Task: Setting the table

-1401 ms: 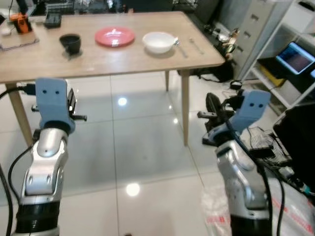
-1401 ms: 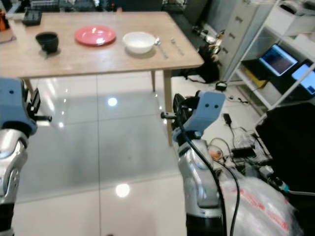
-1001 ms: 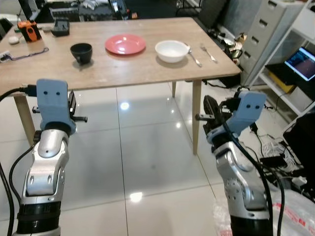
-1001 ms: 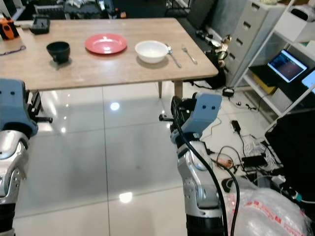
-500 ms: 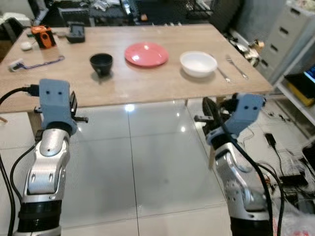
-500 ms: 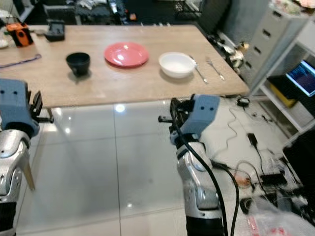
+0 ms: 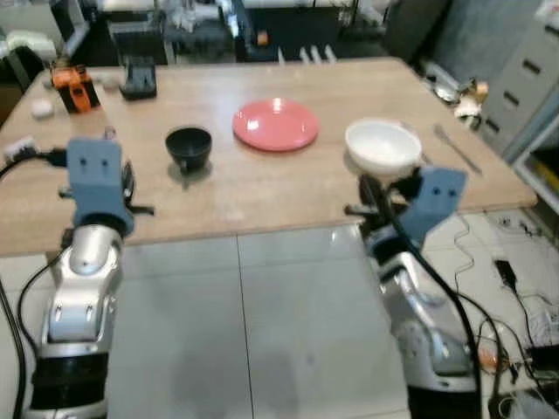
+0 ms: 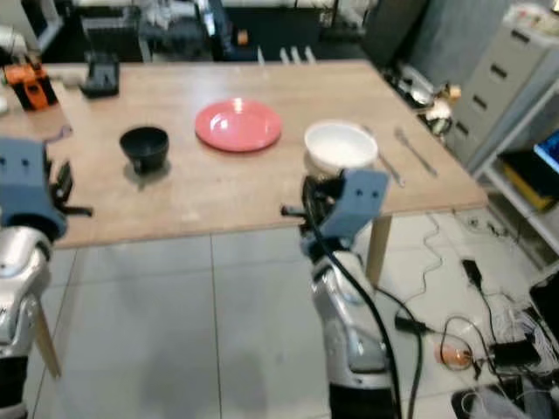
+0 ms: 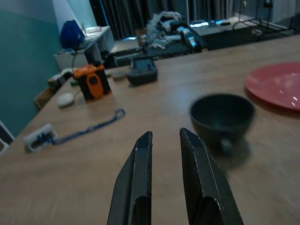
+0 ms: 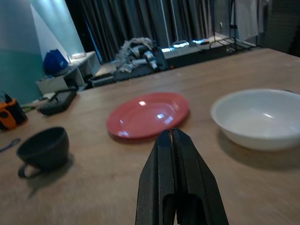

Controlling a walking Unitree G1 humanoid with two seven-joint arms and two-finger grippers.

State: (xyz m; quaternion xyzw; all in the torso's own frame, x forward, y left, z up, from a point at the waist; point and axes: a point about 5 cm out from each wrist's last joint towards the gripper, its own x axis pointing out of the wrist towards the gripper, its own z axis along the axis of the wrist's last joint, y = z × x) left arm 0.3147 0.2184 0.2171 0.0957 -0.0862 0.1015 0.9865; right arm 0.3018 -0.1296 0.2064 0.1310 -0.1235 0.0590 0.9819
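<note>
The white bowl (image 8: 341,145) sits near the table's (image 8: 218,196) right front edge, ahead and to the right of the right gripper (image 10: 174,137), whose fingers are pressed together and empty, while the left gripper (image 9: 165,140), fingers slightly parted, faces the black cup (image 9: 222,115).

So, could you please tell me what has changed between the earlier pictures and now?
The robot has walked up to the table, so the whole view has shifted: the table edge now lies just before both raised arms. The left tool and the right tool stay raised and have taken hold of nothing. The black cup, red plate, white bowl and cutlery lie as before.
</note>
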